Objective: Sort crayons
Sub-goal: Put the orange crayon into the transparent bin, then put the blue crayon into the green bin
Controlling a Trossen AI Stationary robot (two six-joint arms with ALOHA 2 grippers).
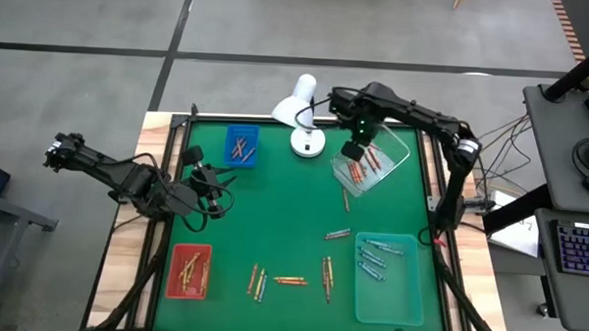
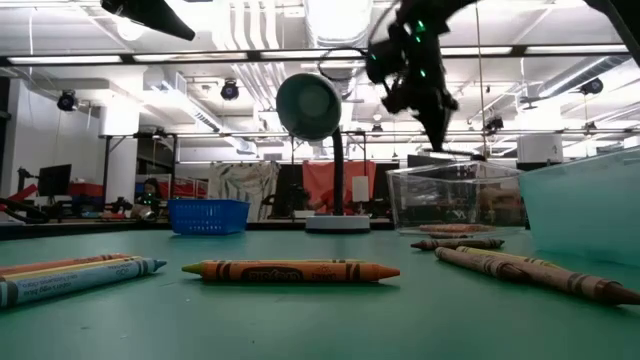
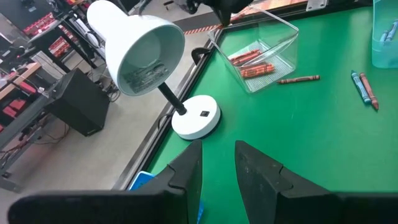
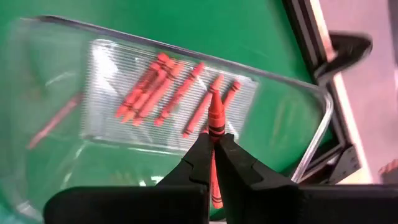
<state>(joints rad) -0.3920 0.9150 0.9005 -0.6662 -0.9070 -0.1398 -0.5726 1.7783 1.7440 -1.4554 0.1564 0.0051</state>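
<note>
Fingers (image 1: pixel 190 154) of my left arm sit slightly parted and empty over the green table (image 1: pixel 283 224) near the blue tray (image 1: pixel 240 146), while my right fingers (image 4: pixel 212 142) pinch a waxy red crayon (image 4: pixel 215 115), tip forward along them, above the ribbed clear tray (image 4: pixel 292 134) of red crayons, a grip only my right wrist view shows.

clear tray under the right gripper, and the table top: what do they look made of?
Clear tray: looks like rigid transparent plastic with a glossy finish; the red crayons inside show through its walls, which catch glare. Table top: green, matte, glare-free surface, probably a felt or rubber mat, though its weave is not visible. The right gripper holds a red crayon above the tray.
</note>
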